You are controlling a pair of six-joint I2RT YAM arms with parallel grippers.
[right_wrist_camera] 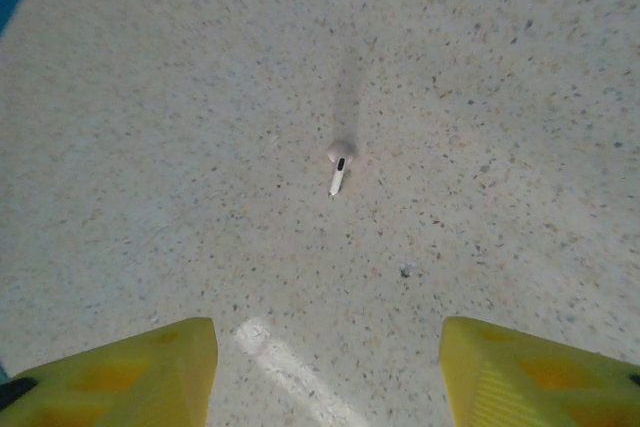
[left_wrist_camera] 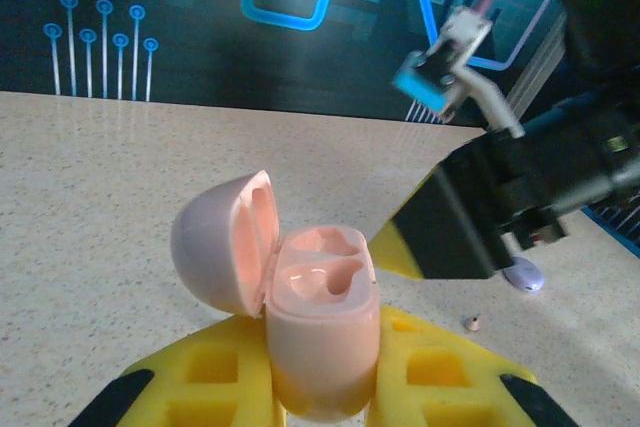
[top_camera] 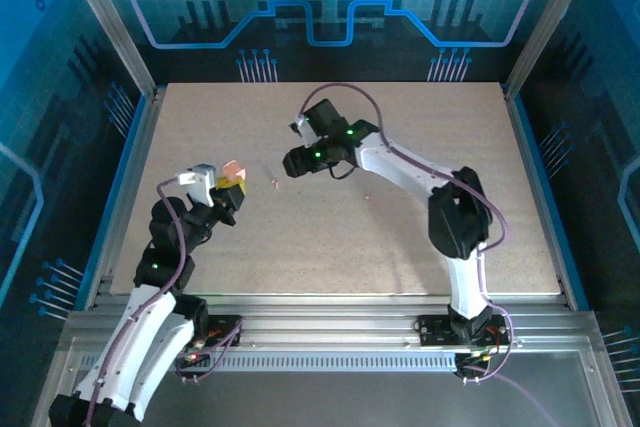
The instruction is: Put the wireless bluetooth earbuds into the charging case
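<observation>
On the left, the left gripper [top_camera: 228, 188] is clamped on the body of the charging case [left_wrist_camera: 322, 337] and holds it up off the table [top_camera: 330, 247], with its lid [left_wrist_camera: 220, 247] swung open toward 9 o'clock and both pink wells looking empty (so, as I read it, nothing has gone in yet). At about 3 o'clock from the case, well apart from it, one of the earbuds [right_wrist_camera: 338, 165] lies on the bare surface, stem pointing toward 6 o'clock in the right wrist view. The right gripper [top_camera: 290, 160] hangs over it, the bud at roughly 7 o'clock from it overhead, its jaws standing apart with nothing between them. The step in hand looks like the pick-up of the first bud: the next move calls for a straight descent with the fingers straddling that tiny piece, then a gentle close, since it could easily skid away. Farther right, at 4 o'clock, is a pale speck [top_camera: 368, 197] too small to name.
</observation>
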